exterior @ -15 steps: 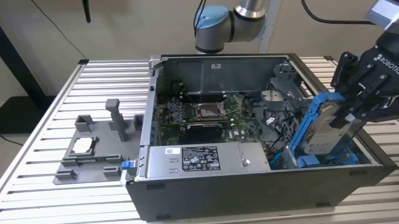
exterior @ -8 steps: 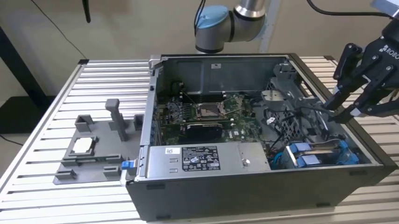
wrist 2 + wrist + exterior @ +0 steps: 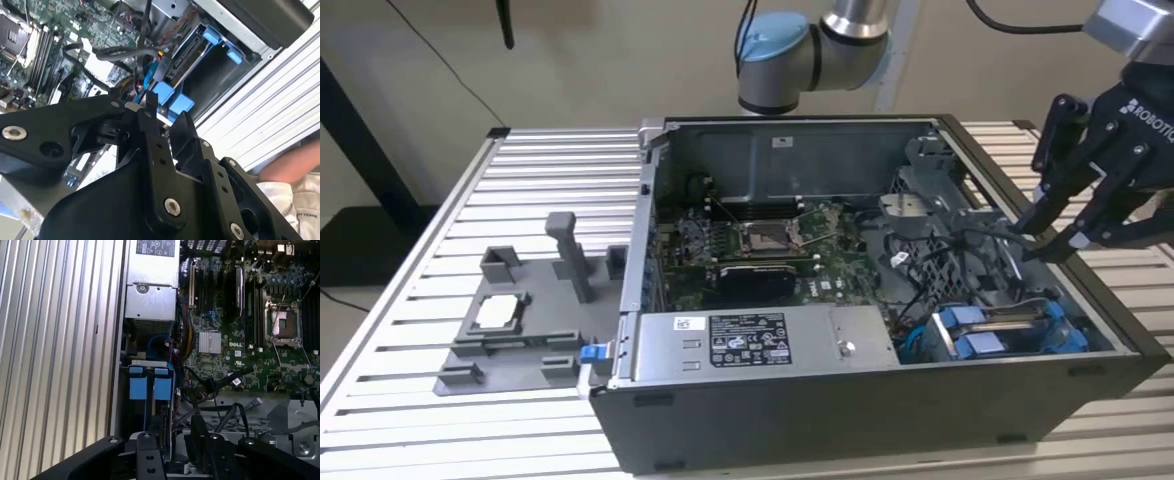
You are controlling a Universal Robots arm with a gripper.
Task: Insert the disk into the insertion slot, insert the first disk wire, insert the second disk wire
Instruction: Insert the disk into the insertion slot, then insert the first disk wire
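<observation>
— Where's the disk (image 3: 1007, 322)?

— Down in the insertion slot (image 3: 212, 75), at the near corner of the computer case (image 3: 881, 420), on the exterior view's right. It stands on edge, with its long axis running along the near wall and the blue caddy ends showing. I'd call that step done.

— And the hand (image 3: 1050, 240)?

— It hangs just above the disk and a little farther back, so the disk lies below it and toward the near wall. Its fingers (image 3: 1038, 205) are partly open at the tips, close to what looks like a black wire (image 3: 987, 236) that trails off toward the motherboard (image 3: 761, 240). I take it for one of the disk wires, but I can't see its plug, or whether anything is seated in the disk's end.

— What else is in the case?

— The silver power-supply box (image 3: 761, 340) sits against the near wall, left of the slot, with a tangle of cables between them.

— And outside it?

— A grey fixture (image 3: 520, 345) stands on the slatted counter (image 3: 400, 300), well to the left. One of its pockets holds a small silver part (image 3: 500, 312).
</observation>
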